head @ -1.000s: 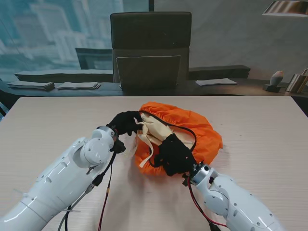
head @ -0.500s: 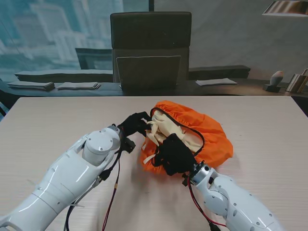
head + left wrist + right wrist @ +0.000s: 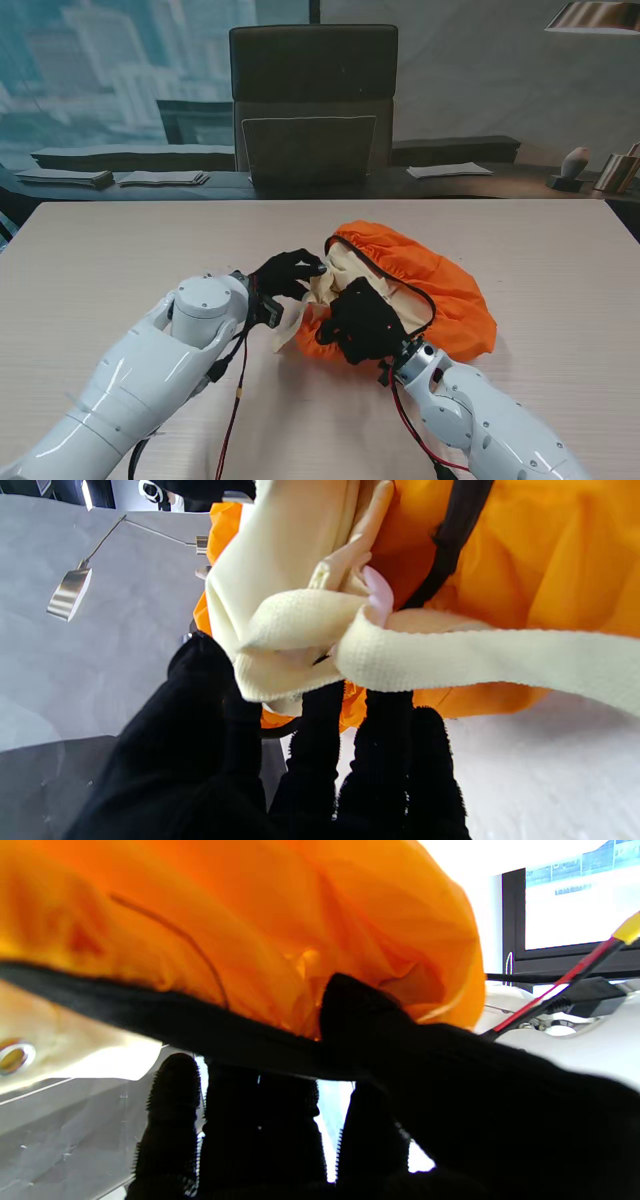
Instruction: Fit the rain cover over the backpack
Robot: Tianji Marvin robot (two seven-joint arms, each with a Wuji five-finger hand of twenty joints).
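the orange cover (image 3: pixel 435 285) lies bunched over the cream backpack (image 3: pixel 345 278) near the middle of the table (image 3: pixel 110 250), a little to the right. its black elastic hem (image 3: pixel 395 275) loops across the top, and the cream fabric shows through the opening on the left side. a cream strap (image 3: pixel 285 330) trails onto the table toward me.

the left hand (image 3: pixel 285 272), in a black glove, is at the pack's left edge; in its wrist view the fingers (image 3: pixel 320 730) curl up against the cream webbing (image 3: pixel 450 655) and the fabric fold, part open at the pack there.

the right hand (image 3: pixel 362 320) sits on the cover's near edge. its wrist view shows the thumb (image 3: pixel 370 1015) pressed over the hem (image 3: pixel 175 1025) with fingers under it, pinching the cover's rim.

a dark chair (image 3: pixel 312 100) stands behind the table.
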